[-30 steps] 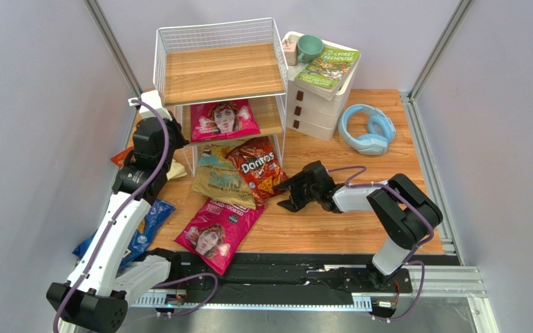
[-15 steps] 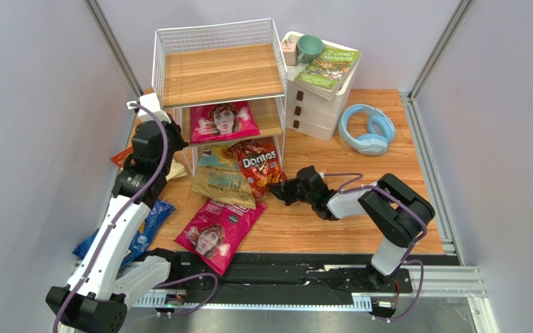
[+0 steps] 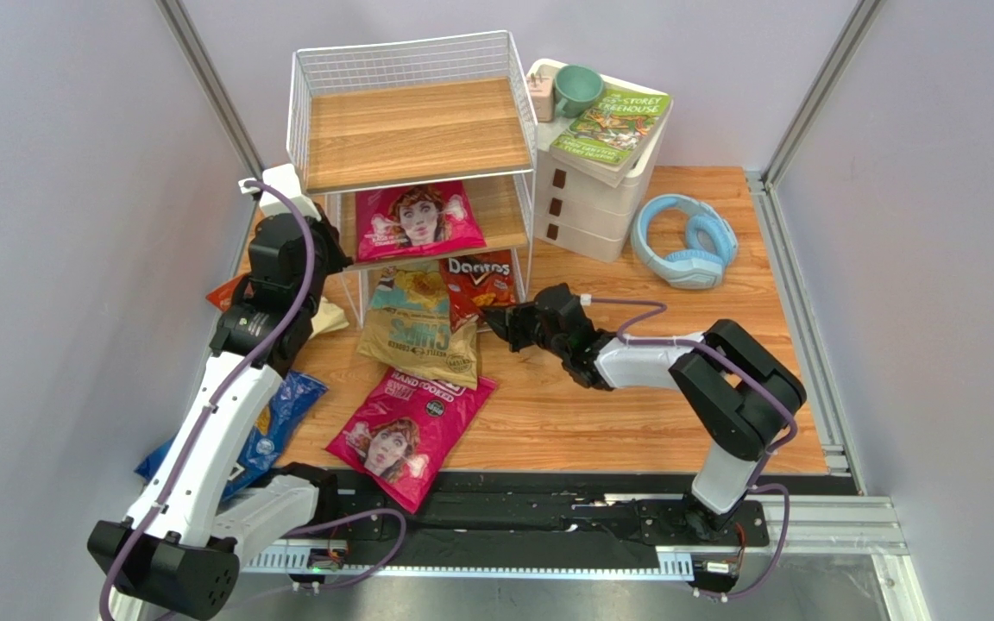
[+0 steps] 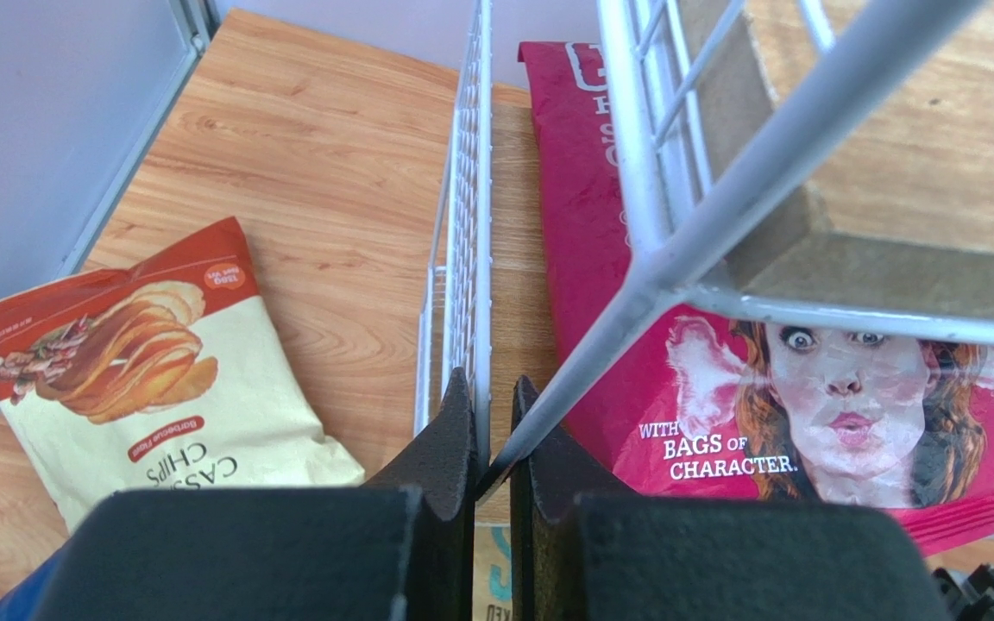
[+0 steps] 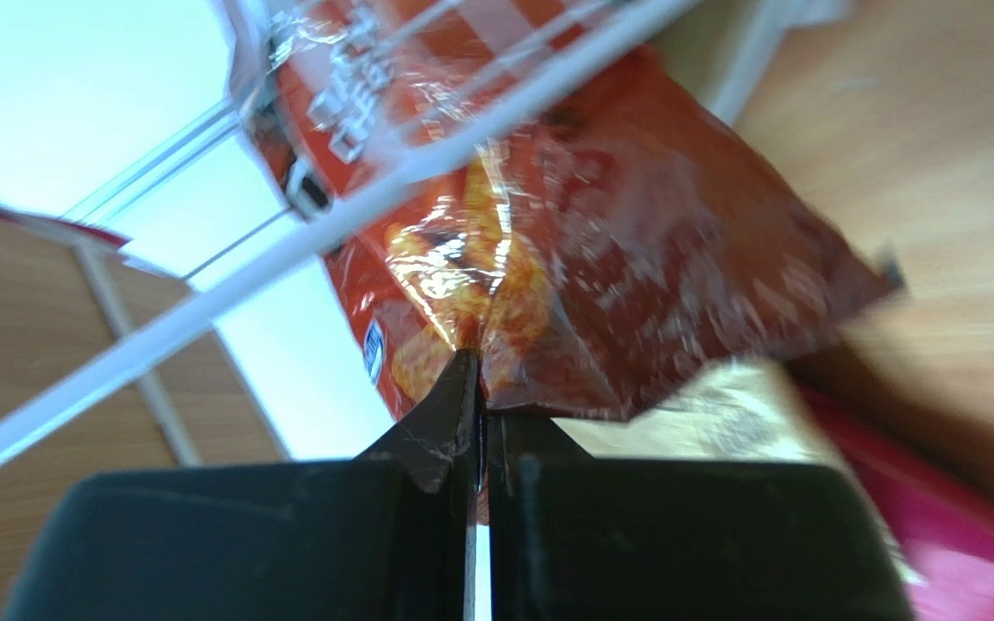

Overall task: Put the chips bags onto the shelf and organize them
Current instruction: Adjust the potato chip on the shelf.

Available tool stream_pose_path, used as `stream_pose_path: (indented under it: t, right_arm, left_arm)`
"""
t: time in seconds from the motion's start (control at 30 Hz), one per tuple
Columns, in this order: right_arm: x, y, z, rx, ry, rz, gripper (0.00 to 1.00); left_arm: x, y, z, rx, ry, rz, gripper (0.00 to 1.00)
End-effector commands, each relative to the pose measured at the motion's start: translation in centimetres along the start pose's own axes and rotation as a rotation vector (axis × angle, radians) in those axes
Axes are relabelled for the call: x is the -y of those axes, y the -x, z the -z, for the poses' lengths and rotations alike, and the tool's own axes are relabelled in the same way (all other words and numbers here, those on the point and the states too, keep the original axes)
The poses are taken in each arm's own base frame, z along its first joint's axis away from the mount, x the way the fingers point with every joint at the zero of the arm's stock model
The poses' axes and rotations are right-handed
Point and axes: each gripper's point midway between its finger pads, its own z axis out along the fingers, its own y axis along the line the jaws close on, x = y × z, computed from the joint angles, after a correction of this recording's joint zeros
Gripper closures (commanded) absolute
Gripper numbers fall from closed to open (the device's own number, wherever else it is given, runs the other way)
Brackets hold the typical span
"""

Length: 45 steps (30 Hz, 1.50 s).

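The red Doritos bag (image 5: 593, 285) is pinched at its edge between the closed fingers of the right gripper (image 5: 479, 375). It stretches ahead of them under the middle tier of the shelf (image 3: 412, 136). The tan bag (image 3: 414, 321) lies just left of those fingers, and a magenta bag (image 3: 405, 427) lies behind them. The left gripper (image 4: 496, 401) clamps a shelf wire. A second magenta bag (image 4: 723, 427) lies on the middle tier ahead and right of its fingers, and the orange-and-cream bag (image 4: 139, 375) to their left.

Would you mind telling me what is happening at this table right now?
The right gripper is shut on the red foil Doritos bag, holding it at the bottom tier of the white wire shelf. The left gripper clamps the shelf's wire frame. One magenta face-printed bag lies on the middle tier; other bags lie on the table.
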Motion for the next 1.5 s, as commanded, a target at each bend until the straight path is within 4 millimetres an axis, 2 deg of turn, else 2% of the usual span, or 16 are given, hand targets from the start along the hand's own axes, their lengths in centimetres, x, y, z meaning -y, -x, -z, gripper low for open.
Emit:
stream_pose_path:
  t: [0.0, 0.2, 0.4, 0.5, 0.6, 0.7, 0.8, 0.83, 0.97, 1.1, 1.37, 1.43, 1.47]
  right_arm:
    - [-4.4, -1.0, 0.1, 0.045, 0.067, 0.021, 1.0]
    - [-4.0, -0.5, -1.0, 0.064, 0.054, 0.002, 1.0]
    - [-2.1, 1.6, -1.0, 0.126, 0.01, 0.036, 0.98]
    - [-1.9, 2.3, -1.6, 0.13, 0.015, 0.04, 0.98]
    - [-1.9, 2.1, -2.4, 0.11, 0.031, 0.031, 0.95]
    - [-2.1, 1.7, -3.2, 0.084, 0.036, 0.031, 0.83]
    - [-2.2, 1.3, -3.4, 0.061, 0.041, 0.03, 0.63]
    - [-2.3, 1.2, -3.3, 0.054, 0.047, 0.031, 0.6]
    - [-2.5, 1.0, -2.3, 0.032, 0.058, 0.035, 0.5]
    - [-3.4, 0.5, -1.0, -0.005, 0.089, 0.045, 0.44]
    - [-3.7, -1.6, 1.7, -0.131, 0.081, 0.061, 0.4]
    - [-2.1, -1.5, 2.8, -0.157, 0.059, 0.034, 0.4]
    - [-2.5, -1.6, 3.8, -0.165, 0.083, 0.022, 0.4]
  left_arm:
    - [3.3, -2.3, -0.3, -0.132, -0.08, 0.307, 0.95]
    - [3.3, -2.7, -0.4, -0.143, -0.081, 0.303, 0.93]
    - [3.2, -2.6, -0.4, -0.139, -0.078, 0.295, 0.92]
    - [3.2, -2.9, -0.6, -0.15, -0.076, 0.293, 0.92]
    - [3.2, -3.0, -0.5, -0.154, -0.074, 0.291, 0.92]
    - [3.1, -3.0, -0.6, -0.153, -0.073, 0.285, 0.89]
    - [3.0, -2.9, -0.5, -0.154, -0.066, 0.281, 0.85]
    - [3.0, -2.7, -0.5, -0.151, -0.064, 0.278, 0.83]
    - [2.8, -2.6, -0.5, -0.148, -0.053, 0.276, 0.79]
    - [2.6, -2.4, -0.4, -0.139, -0.042, 0.283, 0.65]
    - [2.5, -2.1, -0.8, -0.141, -0.024, 0.276, 0.55]
    - [2.4, -1.8, -0.8, -0.137, -0.014, 0.27, 0.54]
    - [2.5, -1.6, -0.8, -0.132, -0.015, 0.269, 0.5]
